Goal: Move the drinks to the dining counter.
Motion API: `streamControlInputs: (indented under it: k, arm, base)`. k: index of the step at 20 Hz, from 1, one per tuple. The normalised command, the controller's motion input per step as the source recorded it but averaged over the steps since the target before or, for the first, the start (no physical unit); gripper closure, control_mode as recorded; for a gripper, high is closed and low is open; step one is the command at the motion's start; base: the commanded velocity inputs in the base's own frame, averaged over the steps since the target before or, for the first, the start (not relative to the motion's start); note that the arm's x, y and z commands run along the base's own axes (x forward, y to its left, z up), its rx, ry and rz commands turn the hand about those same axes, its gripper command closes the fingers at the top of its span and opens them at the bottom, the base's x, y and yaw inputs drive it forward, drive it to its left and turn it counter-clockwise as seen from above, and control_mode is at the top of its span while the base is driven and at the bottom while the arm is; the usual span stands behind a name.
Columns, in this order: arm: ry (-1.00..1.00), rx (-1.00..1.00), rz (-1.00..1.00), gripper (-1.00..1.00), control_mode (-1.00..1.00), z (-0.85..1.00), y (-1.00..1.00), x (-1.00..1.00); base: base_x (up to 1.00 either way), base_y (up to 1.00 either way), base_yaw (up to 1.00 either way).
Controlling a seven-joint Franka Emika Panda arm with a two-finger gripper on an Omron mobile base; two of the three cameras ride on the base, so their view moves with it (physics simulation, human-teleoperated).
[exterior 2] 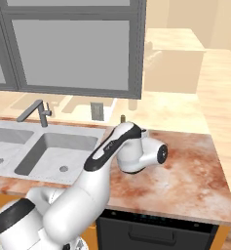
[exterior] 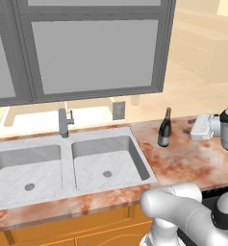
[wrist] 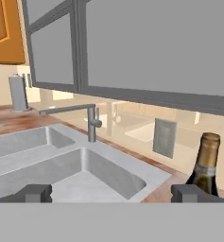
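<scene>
Wine bottle [exterior: 164, 128], dark with a pale label and a gold-capped neck, stood upright on the reddish marble table [exterior: 192, 163], just right of the steel double sink [exterior: 67, 166] and clear of its rim. Nearest the cameras, the white arm rose from the base and bent toward the table. Its tool [exterior: 186, 126] hung level above the marble to the right of the bottle, pointing at it but apart from it, its fingers spread wide with nothing between them. In the hand view the two dark fingertips [wrist: 35, 193] sat far apart at the bottom, with the bottle [wrist: 205, 165] rising just above the right one. Beyond the basins, a grey faucet [exterior: 64, 122] stood at the back rim of the sink. A grey wall outlet [exterior: 119, 110] sat on the pale backsplash behind the bottle. Farthest off, large grey-framed cabinet doors hung above the sink.
</scene>
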Motion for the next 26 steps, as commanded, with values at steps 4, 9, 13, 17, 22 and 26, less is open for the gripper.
streamControlInputs:
  k: [4,9,13,17,22,26]
  arm:
    - [0.05,0.00,-0.05,-1.00,-1.00,-0.08,-0.13,0.00]
    - [0.01,0.00,-0.05,-1.00,-1.00,-0.11,-0.08,0.01]
    - [0.00,0.00,-0.06,-1.00,-1.00,-0.13,-0.11,0.00]
    - [0.00,0.00,-0.07,-1.00,-1.00,-0.17,-0.15,0.00]
    - [0.00,0.00,-0.08,-1.00,-1.00,-0.17,-0.10,0.02]
    - [0.00,0.00,-0.09,-1.00,-1.00,-0.03,-0.01,0.03]
  base:
    - [0.00,0.00,0.00]
    - [0.00,0.00,0.00]
    - [0.00,0.00,0.00]
    - [0.00,0.00,0.00]
    - [0.00,0.00,0.00]
    - [0.00,0.00,0.00]
